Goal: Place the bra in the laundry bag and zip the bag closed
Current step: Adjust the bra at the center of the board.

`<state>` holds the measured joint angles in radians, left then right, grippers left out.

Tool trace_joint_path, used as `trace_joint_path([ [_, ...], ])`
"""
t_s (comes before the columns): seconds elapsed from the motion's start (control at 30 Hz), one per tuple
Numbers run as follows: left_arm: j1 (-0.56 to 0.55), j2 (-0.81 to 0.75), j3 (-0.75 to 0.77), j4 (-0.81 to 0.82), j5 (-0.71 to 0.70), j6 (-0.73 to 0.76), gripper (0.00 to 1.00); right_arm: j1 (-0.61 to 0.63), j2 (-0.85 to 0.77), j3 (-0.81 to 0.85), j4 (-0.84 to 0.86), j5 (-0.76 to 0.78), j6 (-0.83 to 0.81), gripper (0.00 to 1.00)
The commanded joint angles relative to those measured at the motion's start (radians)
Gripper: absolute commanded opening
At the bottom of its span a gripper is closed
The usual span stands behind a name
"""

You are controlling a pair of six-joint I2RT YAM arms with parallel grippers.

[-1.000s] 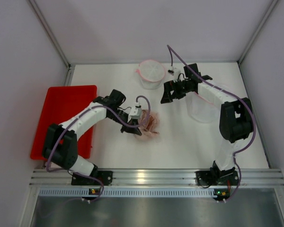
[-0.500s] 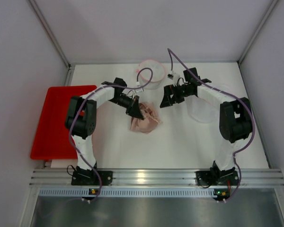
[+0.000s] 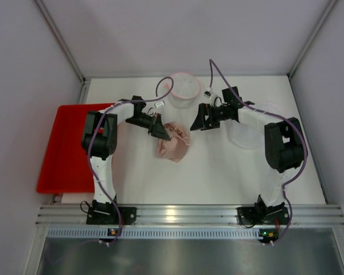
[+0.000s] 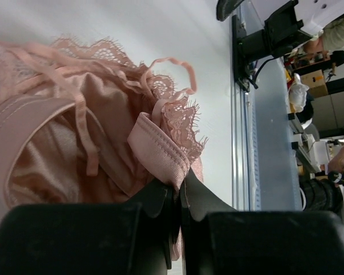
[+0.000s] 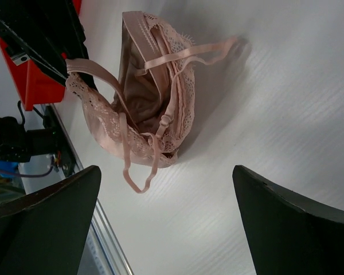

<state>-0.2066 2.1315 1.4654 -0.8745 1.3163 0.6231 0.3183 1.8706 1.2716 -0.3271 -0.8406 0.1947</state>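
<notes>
The pink lace bra [image 3: 173, 144] hangs crumpled just over the white table, mid-left. My left gripper [image 3: 160, 128] is shut on its band; in the left wrist view the jaws [image 4: 180, 186] pinch the folded fabric edge of the bra [image 4: 97, 126]. My right gripper [image 3: 197, 122] stands open a little right of the bra, nothing between its fingers. Its wrist view looks down on the bra [image 5: 152, 103], with the gripper [image 5: 166, 223] wide open. The round mesh laundry bag [image 3: 183, 89] with pink trim sits at the back centre, behind both grippers.
A red tray [image 3: 69, 146] lies at the left edge, also the red tray [image 5: 34, 86] in the right wrist view. A translucent white item [image 3: 246, 130] lies under the right arm. Grey walls enclose the table on three sides.
The left arm has swung down and back, carrying the bra a little away from the near edge toward the laundry bag. The right gripper shifted slightly left, still open.
</notes>
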Motion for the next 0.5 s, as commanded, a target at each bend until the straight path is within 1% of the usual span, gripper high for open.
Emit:
trace_joint_path([
  [0.0, -0.004, -0.061, 0.010, -0.012, 0.104, -0.036, 0.00, 0.018, 0.019, 0.051, 0.097, -0.017, 0.055, 0.99],
  [0.07, 0.001, -0.035, 0.035, -0.014, 0.118, -0.077, 0.00, 0.024, 0.036, 0.072, 0.109, -0.038, 0.084, 1.00],
  [0.13, 0.006, 0.007, 0.053, -0.014, 0.138, -0.100, 0.00, 0.028, 0.051, 0.058, 0.173, -0.054, 0.116, 0.99],
  [0.27, 0.024, 0.066, 0.085, -0.014, 0.135, -0.111, 0.00, 0.034, 0.081, 0.026, 0.259, -0.074, 0.182, 0.99],
  [0.3, 0.036, 0.079, 0.104, -0.014, 0.129, -0.115, 0.00, 0.034, 0.082, 0.015, 0.290, -0.074, 0.196, 0.99],
  [0.33, 0.044, 0.105, 0.113, -0.015, 0.129, -0.123, 0.00, 0.036, 0.081, -0.015, 0.357, -0.071, 0.209, 0.99],
  [0.47, 0.088, 0.165, 0.160, -0.015, 0.118, -0.146, 0.00, 0.048, 0.088, -0.055, 0.495, -0.058, 0.278, 1.00],
])
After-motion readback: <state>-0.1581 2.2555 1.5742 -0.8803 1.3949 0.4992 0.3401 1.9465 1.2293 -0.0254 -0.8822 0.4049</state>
